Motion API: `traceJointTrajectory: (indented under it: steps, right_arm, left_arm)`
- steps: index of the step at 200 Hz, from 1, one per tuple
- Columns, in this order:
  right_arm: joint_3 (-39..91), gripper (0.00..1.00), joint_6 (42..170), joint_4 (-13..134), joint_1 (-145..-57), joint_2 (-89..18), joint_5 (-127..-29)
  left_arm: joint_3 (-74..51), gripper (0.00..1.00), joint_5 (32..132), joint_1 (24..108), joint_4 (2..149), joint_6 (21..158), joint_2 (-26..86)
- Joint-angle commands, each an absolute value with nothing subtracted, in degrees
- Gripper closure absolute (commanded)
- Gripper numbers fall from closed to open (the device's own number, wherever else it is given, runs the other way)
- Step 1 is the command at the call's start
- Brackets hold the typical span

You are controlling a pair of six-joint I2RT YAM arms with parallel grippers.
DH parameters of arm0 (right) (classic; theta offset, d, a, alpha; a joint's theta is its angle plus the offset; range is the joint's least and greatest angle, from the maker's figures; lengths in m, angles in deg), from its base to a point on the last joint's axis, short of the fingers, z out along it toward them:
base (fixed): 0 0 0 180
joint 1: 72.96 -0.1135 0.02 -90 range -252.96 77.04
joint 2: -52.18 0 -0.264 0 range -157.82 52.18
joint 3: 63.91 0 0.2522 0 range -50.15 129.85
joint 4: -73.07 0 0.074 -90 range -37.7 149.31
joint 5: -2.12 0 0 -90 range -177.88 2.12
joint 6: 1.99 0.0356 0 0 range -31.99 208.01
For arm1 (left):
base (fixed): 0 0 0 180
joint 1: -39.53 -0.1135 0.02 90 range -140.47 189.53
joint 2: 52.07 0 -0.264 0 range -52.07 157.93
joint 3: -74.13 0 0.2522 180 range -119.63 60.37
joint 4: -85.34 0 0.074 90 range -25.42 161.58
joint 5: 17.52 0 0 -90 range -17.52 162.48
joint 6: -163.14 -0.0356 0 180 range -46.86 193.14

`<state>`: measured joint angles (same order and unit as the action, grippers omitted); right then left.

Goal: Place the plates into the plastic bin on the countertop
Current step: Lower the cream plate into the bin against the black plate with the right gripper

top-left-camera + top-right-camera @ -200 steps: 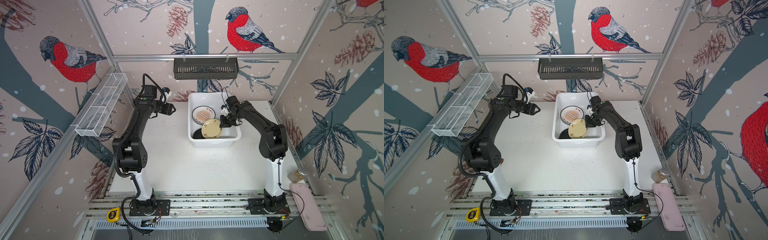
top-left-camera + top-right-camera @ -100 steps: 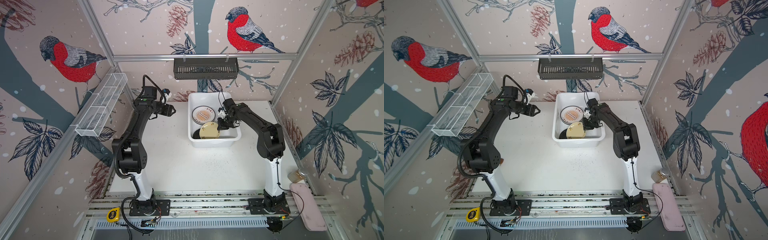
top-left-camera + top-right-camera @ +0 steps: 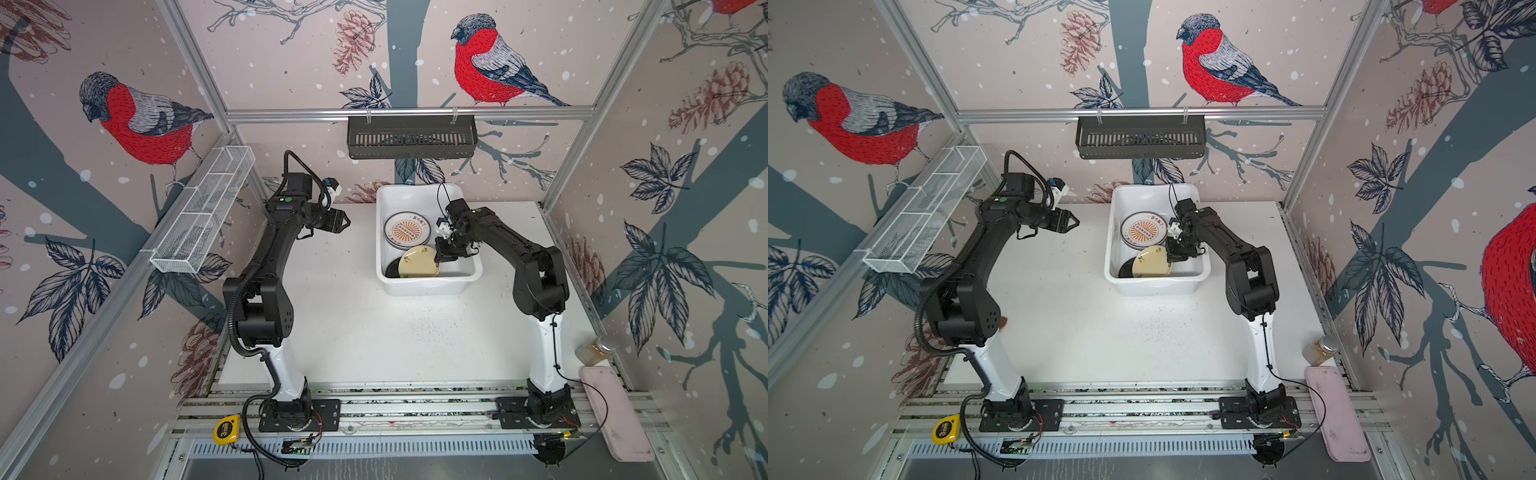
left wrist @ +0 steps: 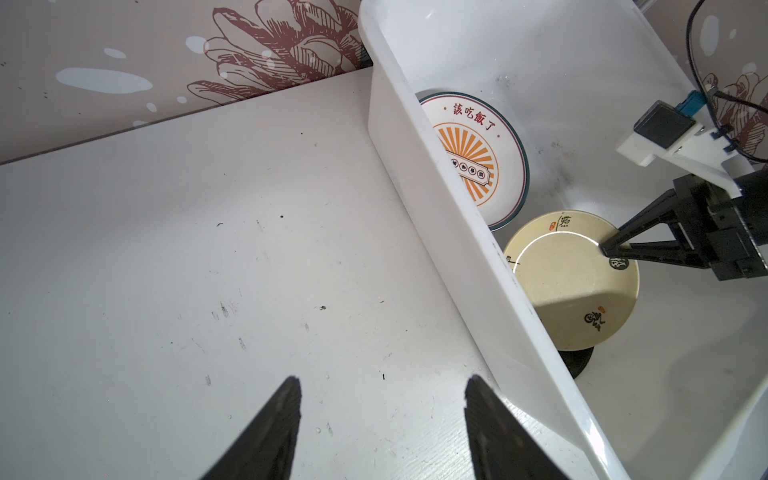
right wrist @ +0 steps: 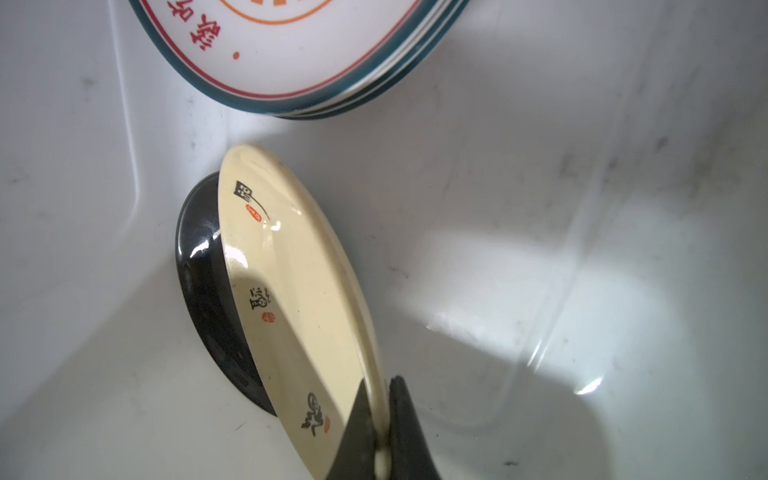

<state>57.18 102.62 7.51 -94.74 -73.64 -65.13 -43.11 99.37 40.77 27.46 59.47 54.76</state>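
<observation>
Pale yellow plate (image 3: 415, 262): clamped at its 3 o'clock rim in right gripper (image 3: 439, 255) jaws, tilted inside white plastic bin (image 3: 428, 286), over black plate (image 3: 390, 271). Sunburst plate stack (image 3: 406, 230) at 12 o'clock of it. Left gripper (image 3: 345, 220): jaws apart, empty, above tabletop (image 3: 374, 332) at 9 o'clock of bin.
</observation>
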Motion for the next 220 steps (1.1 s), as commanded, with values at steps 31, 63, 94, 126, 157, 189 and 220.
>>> traceJointTrajectory:
  steps: [31,63,94,126,157,189,220]
  right_arm:
    - [56.38,0.91,101.36,6.75,-94.3,-74.04,-65.89]
    - [56.2,0.89,101.31,6.88,-94.14,-74.37,-65.81]
    - [55.89,0.87,101.32,7.05,-94.11,-74.63,-65.73]
    - [55.84,0.86,101.21,7.19,-93.99,-74.64,-65.54]
    - [56.0,0.85,101.13,7.11,-93.73,-74.75,-65.22]
    - [56.29,0.84,101.19,7.01,-93.72,-75.08,-64.94]
    - [56.39,0.82,101.34,7.16,-93.81,-75.26,-64.76]
  left_arm:
    - [-43.34,0.37,100.34,40.57,27.32,59.28,54.72]
    - [-43.93,0.37,100.43,40.56,27.05,59.4,55.3]
    - [-44.5,0.37,100.4,40.57,26.91,59.39,55.6]
    - [-44.66,0.37,100.46,40.55,26.9,59.51,55.98]
    - [-44.66,0.37,100.43,40.55,27.02,59.6,56.13]
    - [-44.92,0.37,100.49,40.56,26.82,59.49,56.31]
    - [-45.1,0.36,100.44,40.55,26.67,59.26,56.48]
